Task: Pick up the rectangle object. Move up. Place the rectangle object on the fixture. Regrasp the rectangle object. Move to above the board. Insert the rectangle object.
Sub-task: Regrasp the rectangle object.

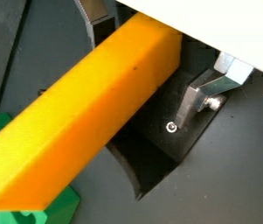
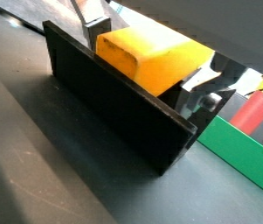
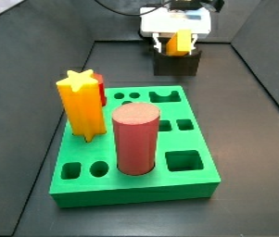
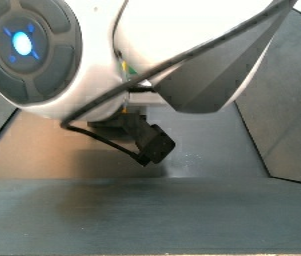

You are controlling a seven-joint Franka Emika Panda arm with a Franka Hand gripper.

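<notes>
A robot lab bench: dark walled table (image 3: 228, 139) with a green board (image 3: 135, 176) of shaped holes.

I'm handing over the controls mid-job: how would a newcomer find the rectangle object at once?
Start at the green board and look past its far edge to the dark fixture. The rectangle object sits there, under the hand. It is a plain yellow-orange flat-faced bar, unlike the star-topped post and red cylinder.
</notes>
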